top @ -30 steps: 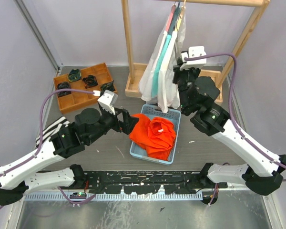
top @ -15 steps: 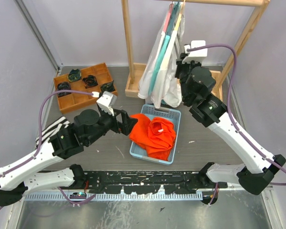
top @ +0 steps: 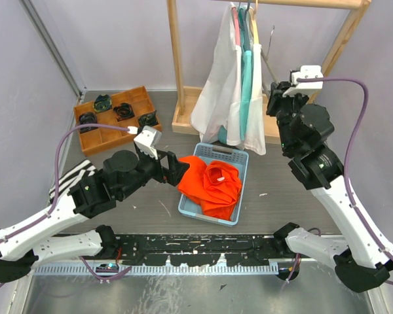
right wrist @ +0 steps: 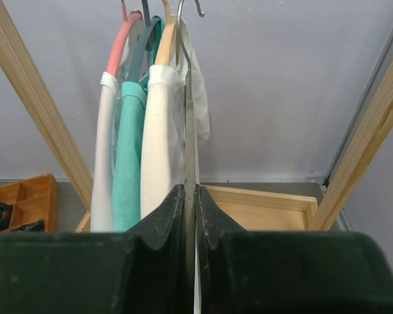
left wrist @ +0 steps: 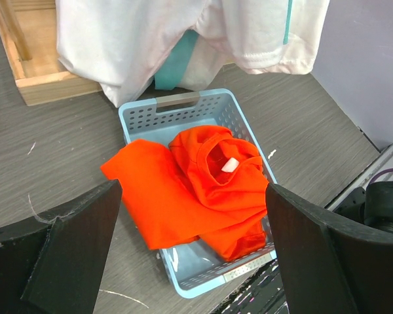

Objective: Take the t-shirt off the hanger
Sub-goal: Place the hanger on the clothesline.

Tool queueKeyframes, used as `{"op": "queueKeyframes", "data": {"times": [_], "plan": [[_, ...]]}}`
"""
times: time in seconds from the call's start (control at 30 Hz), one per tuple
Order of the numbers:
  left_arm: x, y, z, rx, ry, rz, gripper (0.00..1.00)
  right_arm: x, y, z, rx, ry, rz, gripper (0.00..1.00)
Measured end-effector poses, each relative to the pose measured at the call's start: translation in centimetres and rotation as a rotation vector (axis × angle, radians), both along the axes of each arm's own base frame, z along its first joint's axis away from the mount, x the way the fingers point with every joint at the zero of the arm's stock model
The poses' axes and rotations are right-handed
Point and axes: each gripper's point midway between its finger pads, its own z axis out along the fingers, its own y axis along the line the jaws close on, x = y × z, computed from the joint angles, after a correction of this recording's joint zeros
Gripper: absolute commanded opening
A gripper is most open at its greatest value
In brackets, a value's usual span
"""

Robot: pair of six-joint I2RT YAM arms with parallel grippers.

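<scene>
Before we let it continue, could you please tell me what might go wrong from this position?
1. The right end effector is shut on the thin wire hanger, right beside the hanging shirts; a sideways pull may slip the wire or snag them.
2. The orange t-shirt drapes over the rim of the basket, well below the open left end effector, which could catch it and drag it out if lowered.
</scene>
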Motion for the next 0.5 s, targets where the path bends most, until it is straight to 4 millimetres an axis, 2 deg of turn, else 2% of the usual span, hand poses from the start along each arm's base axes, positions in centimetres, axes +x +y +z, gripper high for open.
{"op": "queueKeyframes", "data": {"times": [0.17,0.5], "plan": [[0.0,0.0,-0.1,0.002,0.001,0.0,0.98,-0.9,-0.4,0.9,0.007,-0.027,0.013,0.0],[-0.1,0.2,0.1,-0.004,-0.005,0.001,0.98,0.6,-1.3,-0.3,-0.022,0.014,-0.037,0.01]]}}
